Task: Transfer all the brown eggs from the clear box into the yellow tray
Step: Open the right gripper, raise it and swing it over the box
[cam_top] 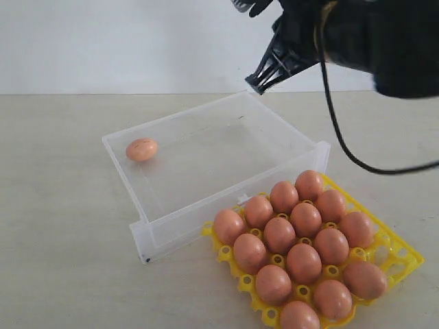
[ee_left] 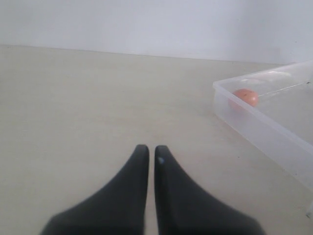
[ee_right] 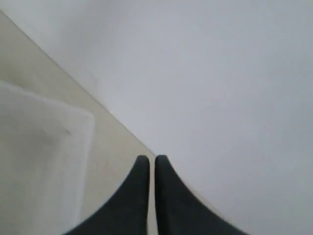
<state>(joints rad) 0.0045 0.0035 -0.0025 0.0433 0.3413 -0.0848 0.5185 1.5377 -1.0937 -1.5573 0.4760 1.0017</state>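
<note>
One brown egg (cam_top: 141, 149) lies alone in the far left corner of the clear box (cam_top: 171, 229); the left wrist view shows that egg (ee_left: 246, 96) behind the box wall (ee_left: 264, 132). Several brown eggs (cam_top: 279, 234) fill cups of the yellow tray (cam_top: 401, 264) beside the box at the front right. My right gripper (cam_top: 259, 87) hangs shut and empty above the box's far right corner, its fingertips (ee_right: 152, 160) pressed together. My left gripper (ee_left: 151, 149) is shut and empty over bare table left of the box; the exterior view does not show it.
The beige table (cam_top: 55, 233) stretches around the box and tray, with a white wall (cam_top: 103, 41) behind. A black cable (cam_top: 343, 144) loops down from the right arm over the table behind the tray.
</note>
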